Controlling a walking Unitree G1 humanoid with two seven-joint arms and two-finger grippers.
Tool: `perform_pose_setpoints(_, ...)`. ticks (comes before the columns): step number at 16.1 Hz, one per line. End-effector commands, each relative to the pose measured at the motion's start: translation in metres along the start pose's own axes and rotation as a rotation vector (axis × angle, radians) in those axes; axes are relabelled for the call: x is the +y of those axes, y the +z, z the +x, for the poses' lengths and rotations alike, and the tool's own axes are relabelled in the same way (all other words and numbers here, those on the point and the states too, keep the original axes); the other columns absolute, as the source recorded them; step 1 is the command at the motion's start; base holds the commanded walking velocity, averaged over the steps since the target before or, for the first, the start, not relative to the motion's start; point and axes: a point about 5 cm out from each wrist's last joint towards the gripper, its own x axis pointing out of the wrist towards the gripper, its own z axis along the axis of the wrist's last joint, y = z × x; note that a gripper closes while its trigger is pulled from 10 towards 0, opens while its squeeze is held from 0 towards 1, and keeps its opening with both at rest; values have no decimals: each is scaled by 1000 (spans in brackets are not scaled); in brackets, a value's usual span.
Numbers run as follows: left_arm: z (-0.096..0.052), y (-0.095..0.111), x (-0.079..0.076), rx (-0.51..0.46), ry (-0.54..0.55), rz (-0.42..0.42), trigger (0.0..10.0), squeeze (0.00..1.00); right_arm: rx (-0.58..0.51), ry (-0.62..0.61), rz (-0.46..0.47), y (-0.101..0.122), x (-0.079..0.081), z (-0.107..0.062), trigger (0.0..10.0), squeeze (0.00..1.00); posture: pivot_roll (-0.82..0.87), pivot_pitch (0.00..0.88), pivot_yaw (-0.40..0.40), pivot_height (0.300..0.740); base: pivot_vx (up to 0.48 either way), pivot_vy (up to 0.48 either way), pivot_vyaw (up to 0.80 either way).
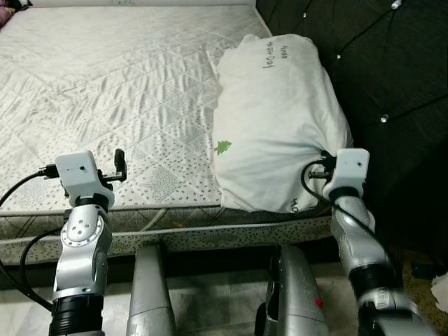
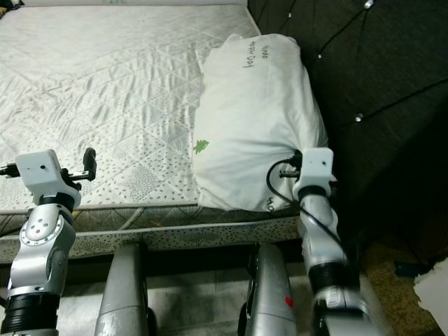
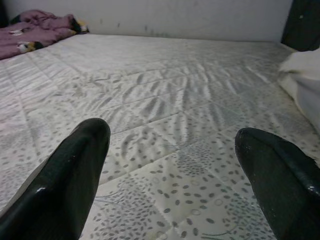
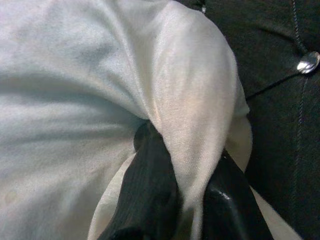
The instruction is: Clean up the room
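We see a bare quilted mattress spread across most of the scene, its grey-white cover stitched in diamonds and printed with small leaf shapes near the front edge. Along the robot's right side of it stands a dark tufted headboard studded with shiny buttons. Against that headboard, on the mattress, lies a large white pillow, the thing to tidy here; it carries a small green tree print on its near side and handwritten lettering close to its far end. Its near corner reaches the front edge of the mattress.

Our right gripper is at that near corner, on the headboard side. From the right wrist we see the two black fingers pinched together with a fold of the white pillowcase bunched tightly between them, so the gripper is clamped on the pillow.

Our left gripper is held over the front edge of the mattress, well apart from the pillow. Its fingers stand wide apart with nothing between them, just the printed cover beneath.

At the far corner of the mattress we make out a crumpled purple cloth lying near the pale wall.
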Motion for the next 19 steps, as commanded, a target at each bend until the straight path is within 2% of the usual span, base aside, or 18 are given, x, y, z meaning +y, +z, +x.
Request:
perform_pose_setpoints(1,2,0,5,-1,20,9,10000,0,15,-53,-10,15,-18,19,0,0,85,0,-9,499,0,0,0)
perform_pose_setpoints(2,2,-1,5,0,25,9,10000,0,47,-100,-16,25,-35,31,0,0,85,0,-10,499,0,0,0)
perform_pose_setpoints(3,3,0,4,-1,26,7,10000,0,76,-176,35,42,-58,42,0,0,86,0,-10,499,0,0,0)
perform_pose_setpoints(5,4,0,3,-4,25,6,10000,0,66,-244,115,63,-77,50,0,0,91,0,-13,499,0,0,0)
perform_pose_setpoints(7,4,2,4,-10,31,-11,10000,0,-18,-246,82,99,-88,60,0,0,95,0,-18,499,0,0,0)
perform_pose_setpoints(9,5,2,8,-22,51,-5,10000,0,-30,-246,130,114,-96,63,0,0,98,0,-24,499,0,0,0)
perform_pose_setpoints(11,5,4,8,-31,60,-3,10000,0,12,-257,167,104,-98,61,0,0,104,0,-31,499,0,0,0)
perform_pose_setpoints(13,3,3,8,-34,63,-2,10000,0,99,-206,170,74,-78,58,0,0,112,0,-34,499,0,0,0)
perform_pose_setpoints(14,3,2,7,-31,58,1,10000,0,150,-186,182,54,-66,54,549,0,113,0,-32,499,0,0,0)
perform_pose_setpoints(15,3,2,7,-31,49,8,10000,0,183,-171,185,40,-55,51,1333,0,111,0,-27,499,0,0,0)
perform_pose_setpoints(16,5,2,6,-34,37,22,10000,0,206,-153,174,30,-46,48,4510,0,109,0,-23,499,0,0,0)
perform_pose_setpoints(17,7,4,5,-40,21,19,10000,0,217,-139,157,21,-37,45,10000,0,104,0,-19,499,0,0,0)
perform_pose_setpoints(18,7,4,5,-41,16,13,10000,0,219,-131,156,19,-34,44,10000,0,102,0,-18,499,0,0,0)
perform_pose_setpoints(19,8,4,3,-41,9,-2,10000,0,219,-120,135,14,-27,42,10000,1000,99,0,-17,499,0,0,0)
